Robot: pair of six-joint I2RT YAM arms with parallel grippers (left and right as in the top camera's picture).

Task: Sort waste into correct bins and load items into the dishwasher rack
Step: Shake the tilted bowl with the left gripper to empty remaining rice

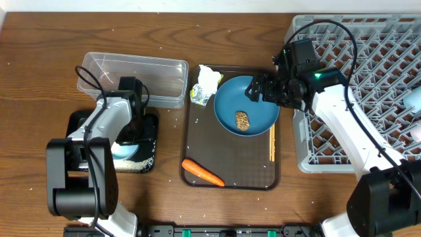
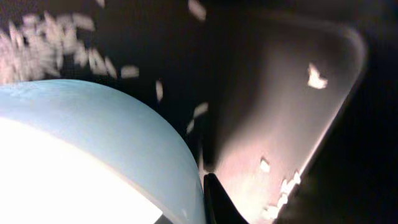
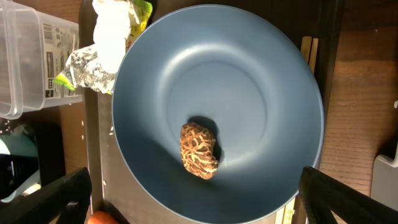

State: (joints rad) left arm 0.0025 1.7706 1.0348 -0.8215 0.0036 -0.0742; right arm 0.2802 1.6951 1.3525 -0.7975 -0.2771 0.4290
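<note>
Right claw hangs over the right side of the large dark-blue round plate, fingers spread wide. In the wrist view 2 dark fingers show at the bottom corners with nothing between them.

The plate lies flat on the brown rectangular serving tray with 1 small brown knobbly food lump on it. The plate is likely stiff, glazed, slippery and fairly heavy. Best hold is an edge pinch on the raised rim, and expect it to tilt. The lump is light, rough and maybe crumbly; pinch across its short side. It has to come off before the plate goes to the large grey plastic lattice rack.

Crumpled white-yellow-green wrapper touches the plate's left edge; it is soft and light, grab anywhere. Small orange carrot lies near the tray's front.

Left claw is down at the white bowl with pale-blue outside on the shallow black rectangular tray, white rice grains scattered around. Only 1 fingertip shows at the bowl's rim, but the claw is pinching it.
</note>
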